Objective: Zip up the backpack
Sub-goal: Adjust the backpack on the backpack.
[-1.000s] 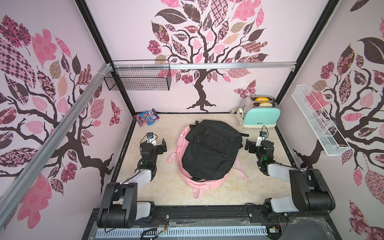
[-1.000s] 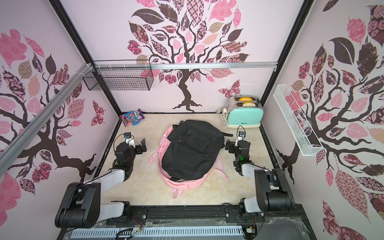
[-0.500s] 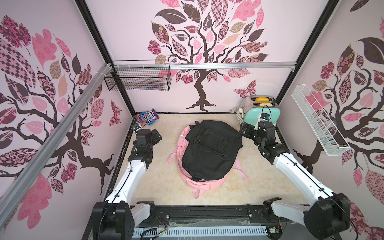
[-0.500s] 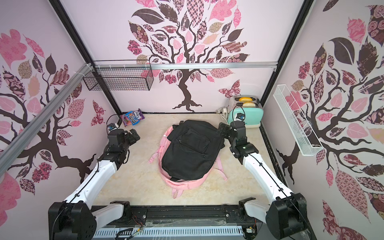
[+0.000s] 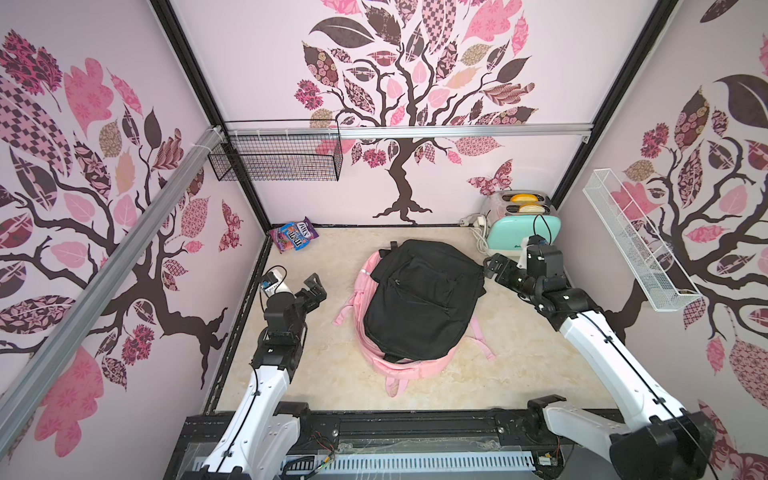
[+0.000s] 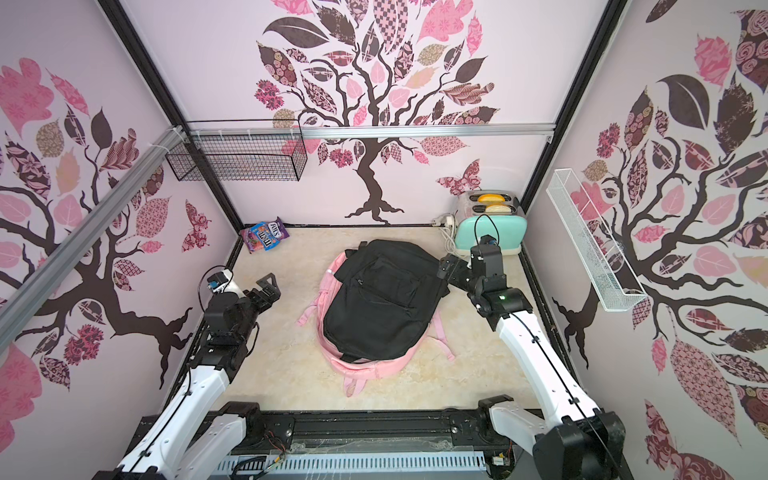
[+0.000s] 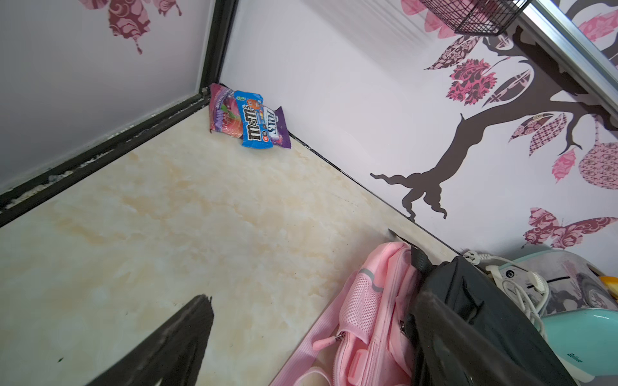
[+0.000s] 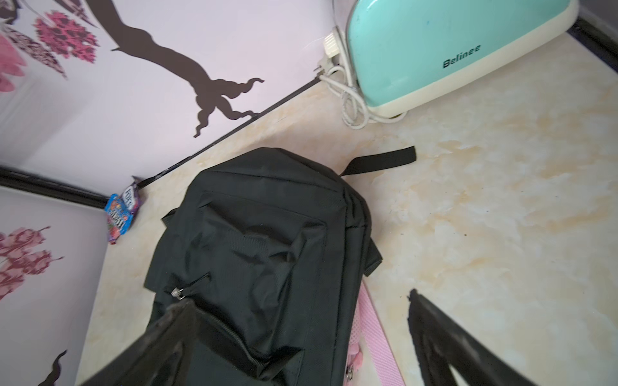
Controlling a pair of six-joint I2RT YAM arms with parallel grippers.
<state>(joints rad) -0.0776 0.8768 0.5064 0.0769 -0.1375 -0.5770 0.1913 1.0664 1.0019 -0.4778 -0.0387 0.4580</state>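
**Here, two open grippers close in on a pink backpack buried under a black one**

The pink backpack lies flat in the middle of the pale table. A black backpack lies on top of it and covers most of it. Only the pink bag's rim, its straps and one side show around the black bag in both top views.

The left gripper hovers over bare table near the pink bag's side, its jaws spread wide and holding nothing. The right gripper hangs at the black bag's far corner, near a mint-green toaster, with its jaws just as wide and empty. Whether it touches the bag cannot be told.

In the left wrist view, a small pink zipper pull sticks out from the pink bag's side, beside its mesh pocket. Candy packets lie in a far corner, well apart from both bags.

The task appears to be at the approach step, since no zipper is gripped yet. The next move likely calls for shifting the black bag off or aside so the pink bag's zipper line is exposed. After that, one gripper would probably steady the fabric while the other pinches the pull. Which zipper stands open cannot be told.
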